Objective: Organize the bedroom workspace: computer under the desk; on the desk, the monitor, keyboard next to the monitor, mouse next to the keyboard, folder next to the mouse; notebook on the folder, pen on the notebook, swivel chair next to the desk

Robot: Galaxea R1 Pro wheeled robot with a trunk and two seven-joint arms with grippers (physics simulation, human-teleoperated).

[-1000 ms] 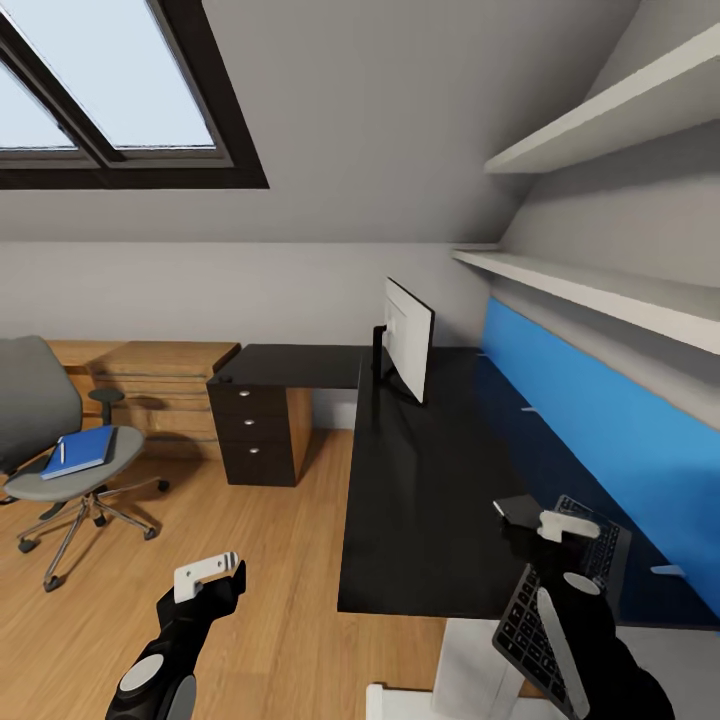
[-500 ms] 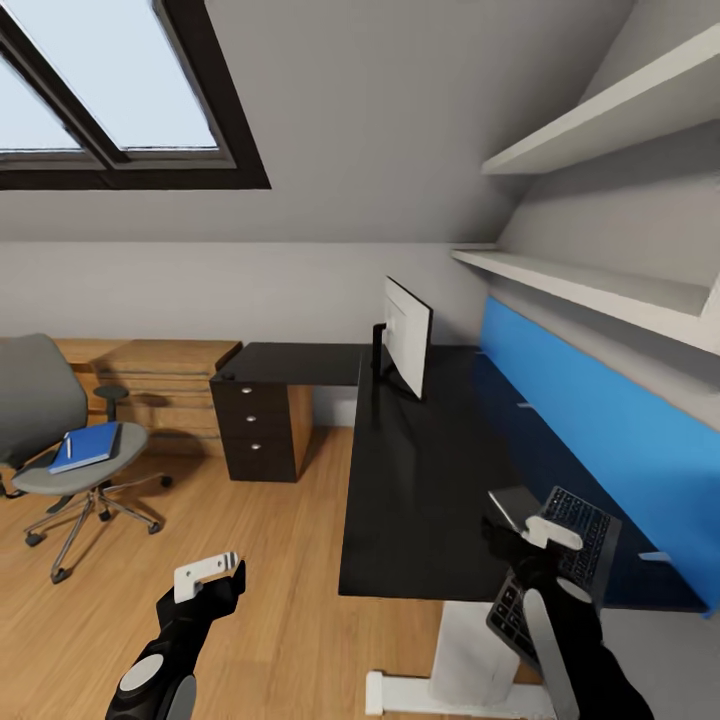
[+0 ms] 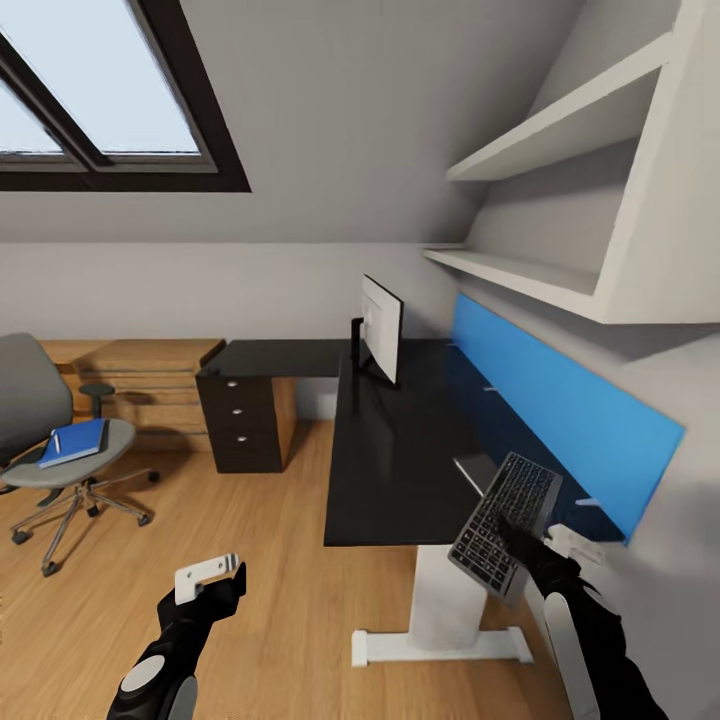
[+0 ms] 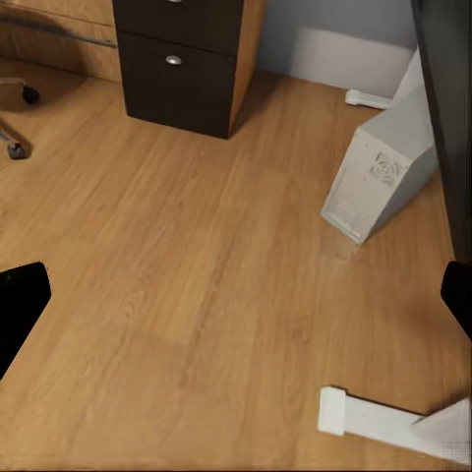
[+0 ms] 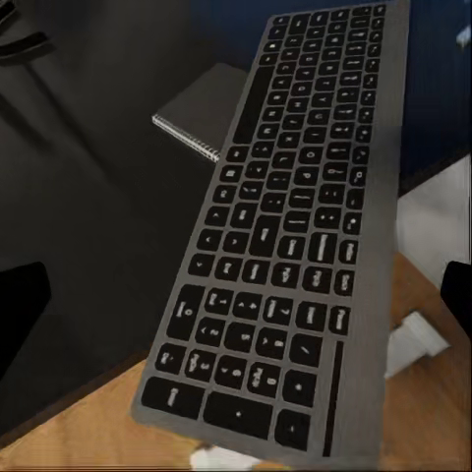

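No readable text, label, brand or number anywhere. On the keyboard (image 5: pixel 295 226) only small pale marks on the dark keys, too blurred to read. On the side of the computer (image 4: pixel 382 177) a faint round pattern, not legible as writing.

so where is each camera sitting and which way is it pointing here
Head view: on the robot's head, facing forward and down along the desk toward the monitor; both arms show, left gripper empty, right gripper empty near the keyboard.
Left wrist view: near the left gripper, facing down at the floor and the computer; dark fingertips at the edges.
Right wrist view: near the right gripper, facing the keyboard and the notebook.
Shared: keyboard in the head and right wrist views.
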